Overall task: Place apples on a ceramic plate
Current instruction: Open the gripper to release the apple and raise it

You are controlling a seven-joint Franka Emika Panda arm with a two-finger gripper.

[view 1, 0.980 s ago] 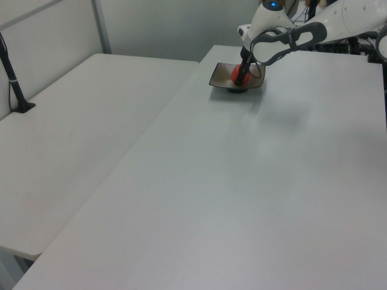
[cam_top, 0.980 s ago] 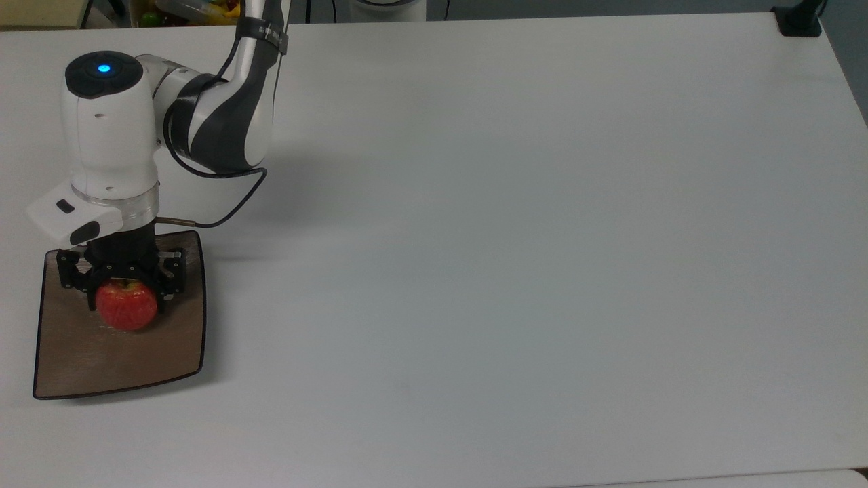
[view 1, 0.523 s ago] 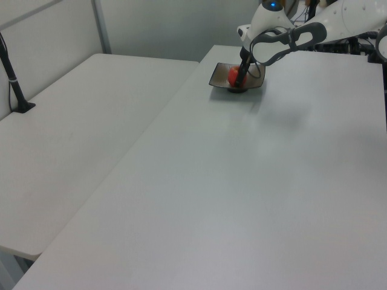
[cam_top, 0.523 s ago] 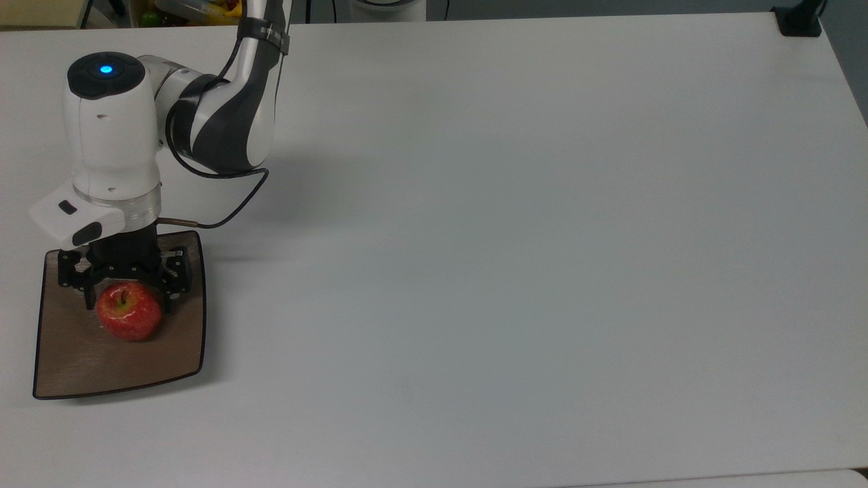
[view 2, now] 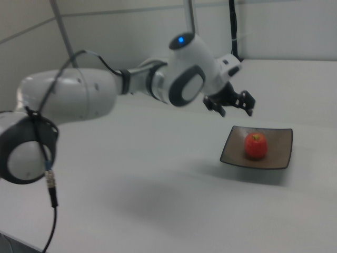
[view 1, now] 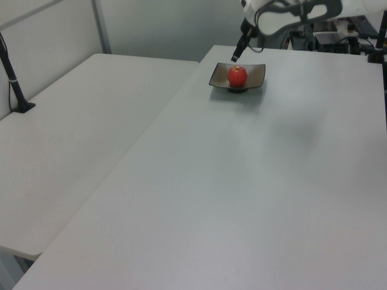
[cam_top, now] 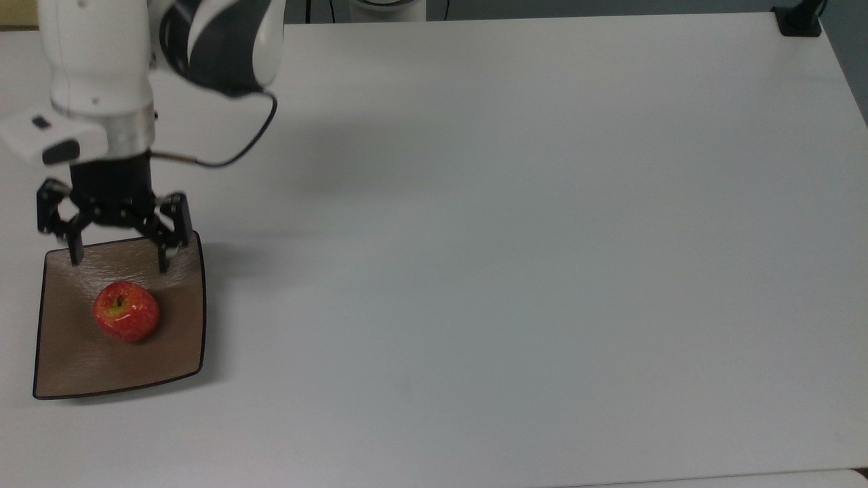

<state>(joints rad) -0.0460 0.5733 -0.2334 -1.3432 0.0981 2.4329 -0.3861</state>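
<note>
One apple (cam_top: 126,311) sits on plate (cam_top: 81,366), tool (cam_top: 119,261) spread wide above, apart.

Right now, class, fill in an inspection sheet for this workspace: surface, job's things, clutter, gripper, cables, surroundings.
Surface: white table, bare apart from the plate.
Job's things: red apple sits stem up on the square brown plate.
Clutter: nothing seen.
Gripper: gripper open, above the plate's far edge in the top view, clear of the apple.
Cables: black cable loops off the wrist.
Surroundings: second table, grey wall.
</note>
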